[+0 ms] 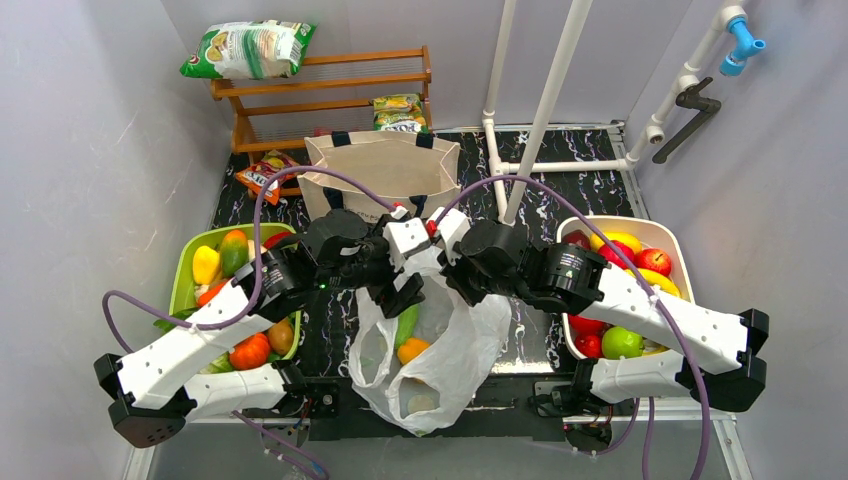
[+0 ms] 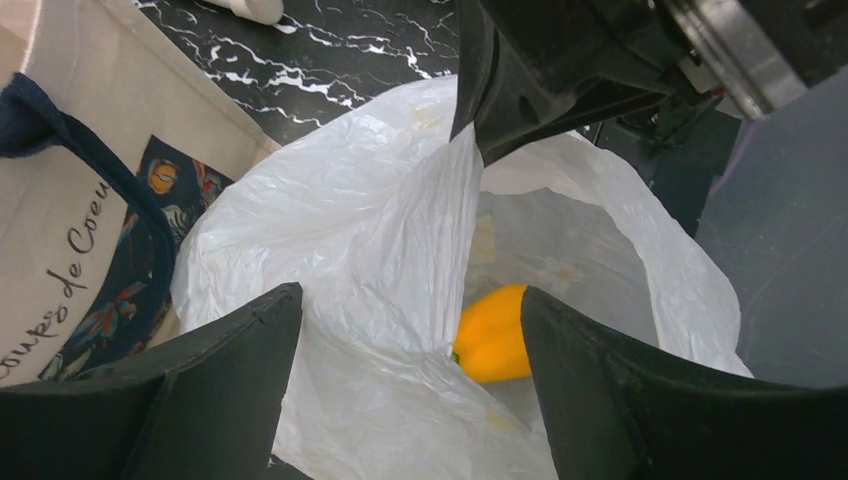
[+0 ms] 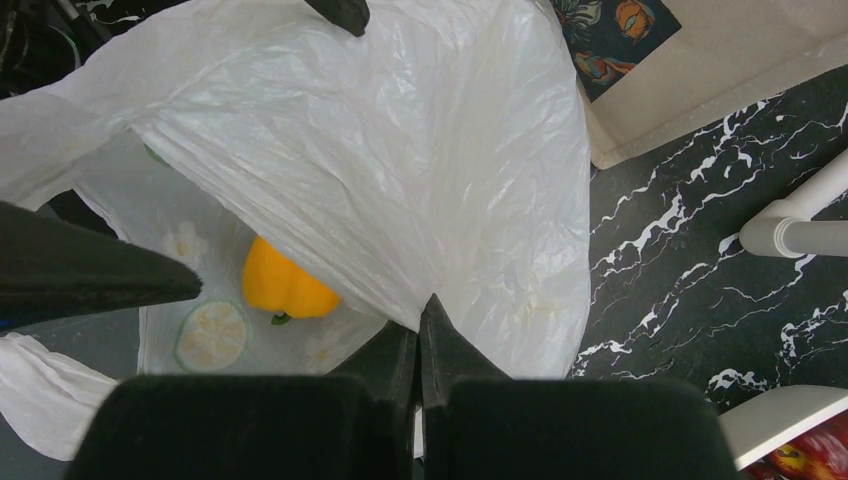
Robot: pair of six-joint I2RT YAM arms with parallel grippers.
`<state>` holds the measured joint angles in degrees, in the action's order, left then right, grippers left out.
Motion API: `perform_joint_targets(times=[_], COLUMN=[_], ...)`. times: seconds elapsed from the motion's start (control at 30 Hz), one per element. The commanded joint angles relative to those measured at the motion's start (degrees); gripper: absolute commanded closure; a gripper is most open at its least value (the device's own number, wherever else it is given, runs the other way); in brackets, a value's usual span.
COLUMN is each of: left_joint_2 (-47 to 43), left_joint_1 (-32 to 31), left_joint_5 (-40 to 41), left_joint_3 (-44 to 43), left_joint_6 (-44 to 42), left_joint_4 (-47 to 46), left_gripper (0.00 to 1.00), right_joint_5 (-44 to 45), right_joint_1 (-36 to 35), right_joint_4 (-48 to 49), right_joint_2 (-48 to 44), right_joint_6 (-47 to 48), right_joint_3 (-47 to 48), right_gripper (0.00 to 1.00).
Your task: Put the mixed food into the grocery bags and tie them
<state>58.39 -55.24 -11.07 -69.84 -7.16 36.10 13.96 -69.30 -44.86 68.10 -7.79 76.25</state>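
The white plastic bag [image 1: 440, 360] lies open at the table's near middle. It holds a yellow pepper [image 1: 412, 350] and a green vegetable [image 1: 406, 324]. My right gripper [image 3: 422, 310] is shut on the bag's [image 3: 420, 140] rim and holds it up; the pepper [image 3: 285, 285] lies inside. My left gripper [image 2: 410, 315] is open just above the bag's [image 2: 350, 230] mouth, with the pepper [image 2: 492, 335] showing between its fingers. In the top view both grippers, left [image 1: 398, 290] and right [image 1: 448, 272], meet over the bag. The beige canvas tote [image 1: 385, 170] stands behind.
A green tray [image 1: 185, 275] of vegetables sits at the left and a white tray [image 1: 668, 235] of fruit at the right. Snack packets [image 1: 265, 172] lie by a wooden rack [image 1: 330, 85] at the back. White pipes [image 1: 540, 110] rise behind the right arm.
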Motion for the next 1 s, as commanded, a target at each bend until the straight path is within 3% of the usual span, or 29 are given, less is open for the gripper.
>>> perform_joint_targets(times=[0.0, 0.17, 0.37, 0.7, 0.77, 0.8, 0.87, 0.9, 0.97], left_joint_2=[0.25, 1.78, 1.83, 3.71, 5.27, 7.05, 13.35, 13.24, 11.64], left_joint_1=[-0.06, -0.04, -0.04, -0.06, -0.08, -0.04, -0.08, -0.04, -0.12], left_joint_5=[1.97, 2.82, 4.88, 3.09, 4.57, 7.94, 9.6, 9.08, 9.6], left_joint_3=[1.38, 1.78, 2.32, -0.27, -1.65, -3.19, -13.45, -13.69, -13.56], left_joint_6=[-3.26, -4.4, -2.97, 0.96, 3.89, 6.38, 16.46, 20.42, 24.43], left_joint_4=[-5.14, -6.15, -6.38, -0.01, 1.71, 3.83, 15.5, 16.52, 17.99], left_gripper=[0.27, 0.49, 1.0, 0.95, 1.0, 1.0, 1.0, 1.0, 1.0], right_joint_5=[-1.2, -2.69, -3.13, -0.57, 0.41, 1.42, 8.59, 10.76, 12.12], right_joint_1=[-0.03, -0.05, -0.01, -0.03, 0.01, 0.01, -0.02, 0.02, 0.04], right_joint_4=[1.4, 2.19, 3.99, 2.81, 1.53, 0.58, -7.0, -9.84, -11.5], right_joint_2=[-0.46, -1.63, -3.99, -5.88, -6.27, -6.35, -6.07, -5.81, -6.32], right_joint_6=[0.02, -0.16, -0.29, -3.17, -4.26, -5.19, -10.68, -12.48, -14.73], right_joint_3=[2.24, 1.27, -0.97, -1.71, -1.64, -1.23, 2.19, 3.31, 3.5], right_gripper=[0.99, 0.99, 0.99, 0.99, 0.99, 0.9, 0.4, 0.35, 0.34])
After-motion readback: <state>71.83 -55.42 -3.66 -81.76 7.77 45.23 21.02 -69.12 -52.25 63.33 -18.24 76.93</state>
